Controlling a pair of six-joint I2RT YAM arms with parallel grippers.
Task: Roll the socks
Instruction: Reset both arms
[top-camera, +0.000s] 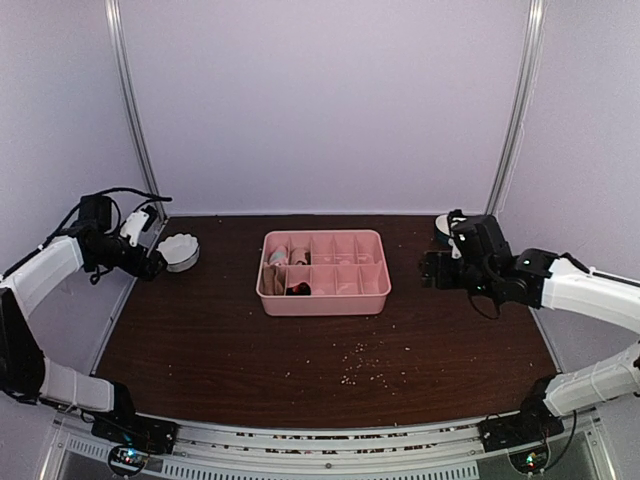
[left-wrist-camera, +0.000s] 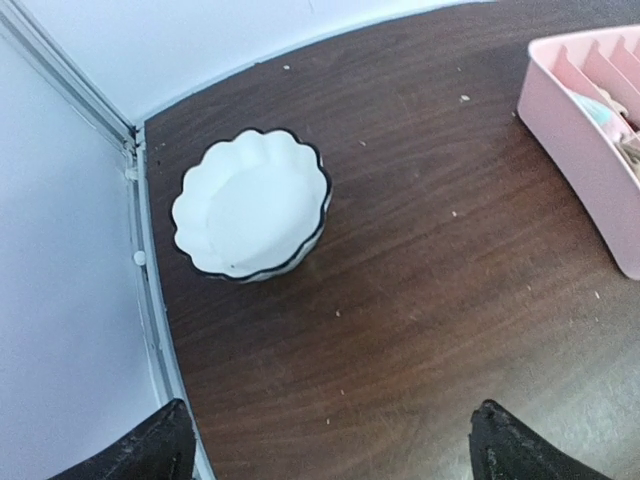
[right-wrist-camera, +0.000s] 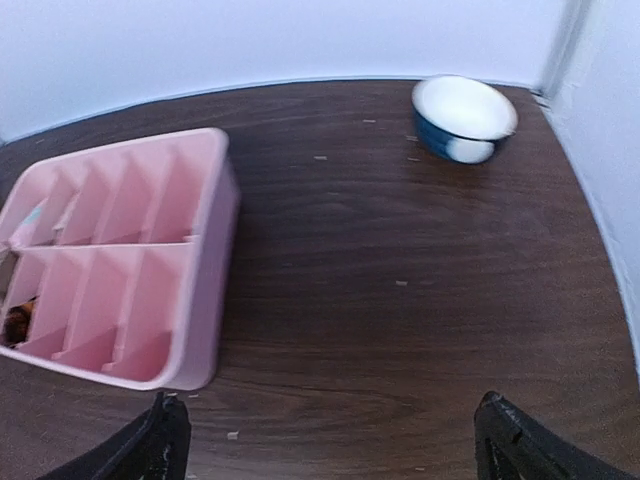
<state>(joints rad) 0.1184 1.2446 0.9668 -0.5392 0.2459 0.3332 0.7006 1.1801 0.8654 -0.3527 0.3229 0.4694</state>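
Note:
Several socks lie bunched in the left compartments of the pink tray (top-camera: 326, 303) at the table's middle: a cream one (top-camera: 283, 259) at the back and a dark one with red (top-camera: 298, 289) in front. The right wrist view catches a dark scrap of sock (right-wrist-camera: 16, 322) and some pale fabric at the tray's left edge; the left wrist view shows cream fabric (left-wrist-camera: 630, 148) inside the tray. My left gripper (top-camera: 157, 264) hovers open at the far left, beside a white bowl. My right gripper (top-camera: 430, 268) stands open to the right of the tray, nothing between its fingers.
A white scalloped bowl (left-wrist-camera: 250, 205) with a dark rim sits near the left rail. A blue-and-white bowl (right-wrist-camera: 463, 118) stands at the back right corner. Crumbs (top-camera: 362, 365) are scattered on the dark wood in front of the tray.

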